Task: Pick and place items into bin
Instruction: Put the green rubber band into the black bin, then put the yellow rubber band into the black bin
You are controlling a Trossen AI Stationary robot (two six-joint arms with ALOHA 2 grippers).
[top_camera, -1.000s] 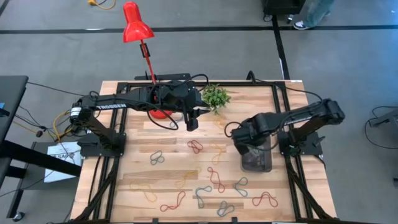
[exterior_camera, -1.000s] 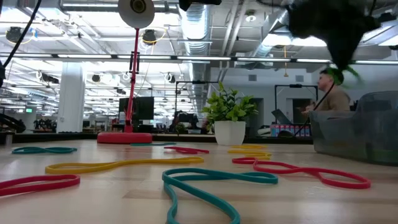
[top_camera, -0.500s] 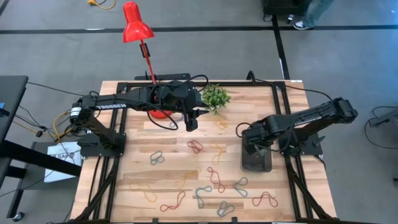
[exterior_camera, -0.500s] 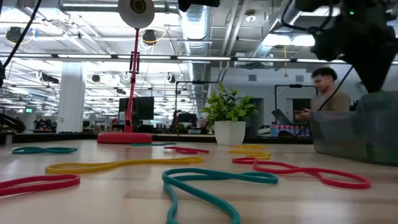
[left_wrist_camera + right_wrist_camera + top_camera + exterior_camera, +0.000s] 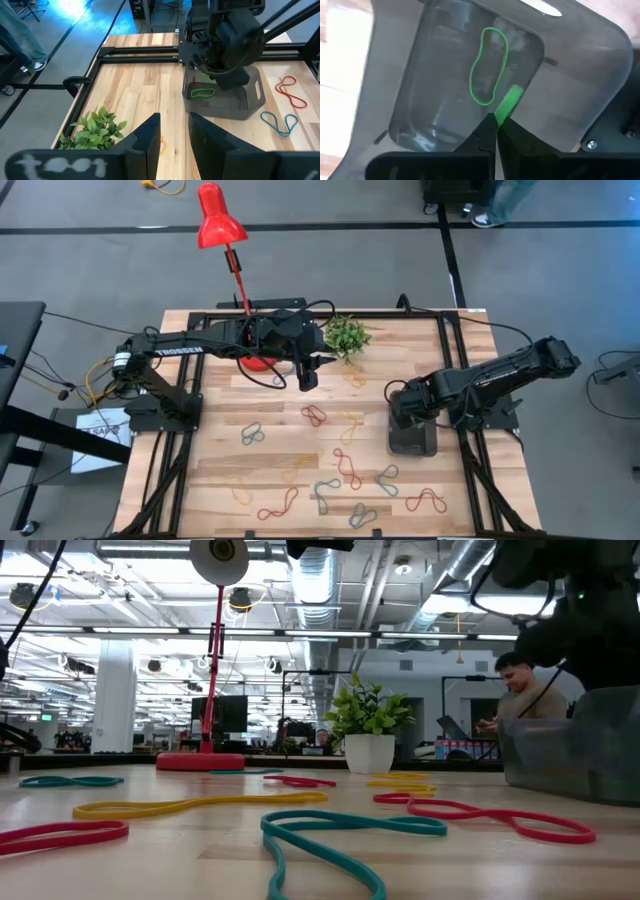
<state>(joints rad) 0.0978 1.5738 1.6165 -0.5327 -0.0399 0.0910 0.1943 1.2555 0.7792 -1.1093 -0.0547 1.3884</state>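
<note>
We see the right claw (image 5: 496,120) positioned directly over the bin (image 5: 412,438), which stands on the right side of the desk (image 5: 220,410). Its fingers are pressed together and pinch a green band (image 5: 507,104) at their tips; the band hangs into the bin's opening. A second green loop (image 5: 489,66) lies flat on the bin floor. The left claw (image 5: 308,376) hovers above the far centre of the desk, near the red lamp base (image 5: 262,362) and beside the small plant (image 5: 346,335), with its fingers (image 5: 145,137) spread and nothing between them. The remaining bands (image 5: 348,468) lie scattered across both halves of the desk, left of or nearer than the bin, in red, yellow, teal and grey. In the low view, we note a person (image 5: 520,700) in the room beyond the desk.
</note>
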